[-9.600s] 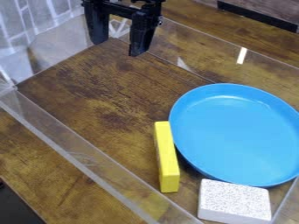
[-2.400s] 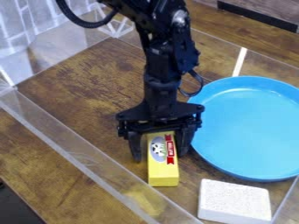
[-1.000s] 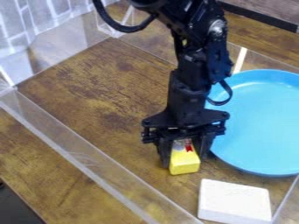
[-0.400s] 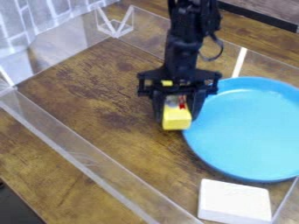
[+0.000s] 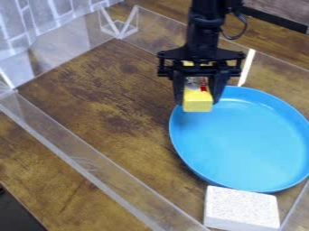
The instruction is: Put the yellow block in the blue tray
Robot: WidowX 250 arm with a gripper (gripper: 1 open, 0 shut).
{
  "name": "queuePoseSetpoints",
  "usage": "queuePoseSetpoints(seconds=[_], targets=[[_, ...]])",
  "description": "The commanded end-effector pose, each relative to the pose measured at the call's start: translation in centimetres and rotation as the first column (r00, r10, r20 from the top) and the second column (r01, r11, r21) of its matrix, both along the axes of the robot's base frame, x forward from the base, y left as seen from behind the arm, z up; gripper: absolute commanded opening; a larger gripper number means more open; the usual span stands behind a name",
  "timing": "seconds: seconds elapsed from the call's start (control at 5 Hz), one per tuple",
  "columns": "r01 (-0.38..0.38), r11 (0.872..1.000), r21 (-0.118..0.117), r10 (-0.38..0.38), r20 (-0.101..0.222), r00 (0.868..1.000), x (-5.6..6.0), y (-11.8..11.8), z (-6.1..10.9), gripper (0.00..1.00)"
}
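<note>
As we read the picture from its left edge, we meet a clear plastic wall (image 5: pixel 72 167) running diagonally down toward the bottom, standing on a dark brown wooden table (image 5: pixel 97 99). Right of centre, in the upper half, we see a black robot arm (image 5: pixel 208 27) reaching straight down, ending in a black two-fingered gripper (image 5: pixel 198 83). Its jaws are clamped onto a flat rectangular yellow block (image 5: pixel 198 97), which hangs end-down, lifted clear of the table, with a red-banded label showing near the top. This block sits over the upper left rim of a large round bright blue shallow plastic tray (image 5: pixel 241 140), which fills the right side. At the lower right, a white speckled sponge-like block (image 5: pixel 241 208) lies just beside the tray's lower rim.
</note>
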State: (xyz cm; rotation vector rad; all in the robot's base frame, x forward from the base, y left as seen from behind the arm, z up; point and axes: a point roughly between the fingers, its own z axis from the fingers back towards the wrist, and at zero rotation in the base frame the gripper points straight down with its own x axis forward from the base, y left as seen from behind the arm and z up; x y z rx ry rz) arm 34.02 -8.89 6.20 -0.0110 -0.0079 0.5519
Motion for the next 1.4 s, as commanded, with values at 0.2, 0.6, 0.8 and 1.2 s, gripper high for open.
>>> queuePoseSetpoints(seconds=[0.2,0.6,0.8,1.2], targets=[[0.076,0.997,-0.01,-0.075,0.085,0.994,0.9,-2.3,3.7,0.0],[0.131,0.991,-0.029,-0.127,0.102,0.987,-0.5,-2.3,5.1,0.0],[0.163,0.986,-0.041,-0.157,0.109,0.981,-1.6,-1.6,5.5,0.0],[0.279,0.959,-0.053,-0.272,0.113,0.956,-2.5,-2.4,4.9,0.0]])
